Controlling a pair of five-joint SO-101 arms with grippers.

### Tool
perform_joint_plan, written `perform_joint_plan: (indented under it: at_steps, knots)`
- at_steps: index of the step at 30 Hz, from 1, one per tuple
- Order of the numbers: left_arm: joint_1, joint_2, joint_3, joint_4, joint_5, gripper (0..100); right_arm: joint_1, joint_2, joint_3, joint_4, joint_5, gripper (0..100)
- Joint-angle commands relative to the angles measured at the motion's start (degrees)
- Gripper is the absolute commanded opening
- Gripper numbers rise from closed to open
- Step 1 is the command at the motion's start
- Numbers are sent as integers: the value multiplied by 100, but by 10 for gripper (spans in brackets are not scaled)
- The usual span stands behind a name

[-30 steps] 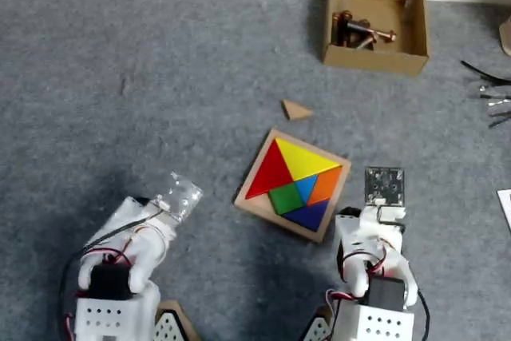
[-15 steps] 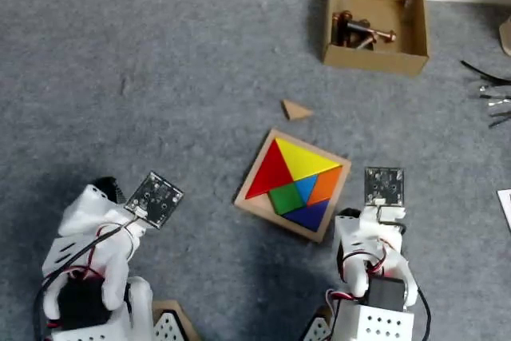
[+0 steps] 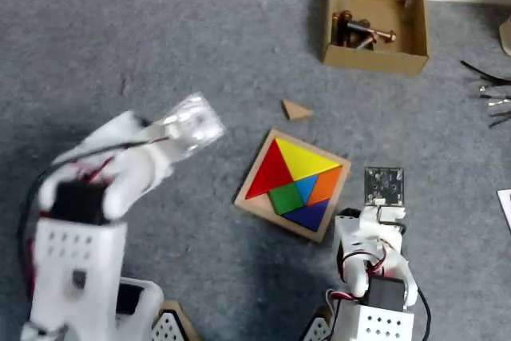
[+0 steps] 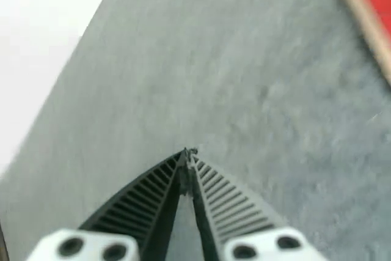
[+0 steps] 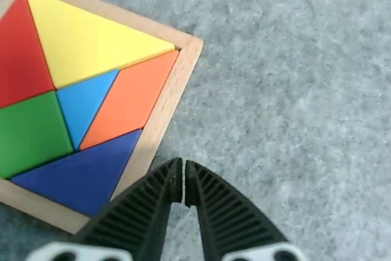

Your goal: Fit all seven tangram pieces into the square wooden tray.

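we count six pieces (image 3: 303, 161) in the tray (image 5: 169, 90) beside the right fingers (image 5: 177, 178); one triangle (image 3: 297, 109) lies well beyond. left fingers (image 4: 183, 160) and right are together, empty.

left tool (image 4: 188, 153) closed | over grey mat (image 4: 214, 77) | tray (image 4: 361, 11) at edge

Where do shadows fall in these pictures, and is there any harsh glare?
High view: soft shadow darkens the mat beside the left arm and along the near edge of the tray; the cardboard box shades its own inside. Right wrist view: even light, no glare on the coloured pieces.
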Motion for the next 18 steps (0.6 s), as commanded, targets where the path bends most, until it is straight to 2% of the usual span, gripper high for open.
perform_joint_plan:
  at_steps: [1, 6, 12, 18]
  knots:
    - [866, 831, -848, -158, -35, 14, 84, -40, 593, 31, 62, 10]
    - [1437, 1868, -1473, -958, -44, 14, 84, -40, 593, 31, 62, 10]
    - [1411, 2800, -1771, -2558, -18, 14, 84, -40, 593, 31, 62, 10]
    - [1780, 3547, -2053, -2743, -9, 14, 66, -40, 593, 31, 62, 10]
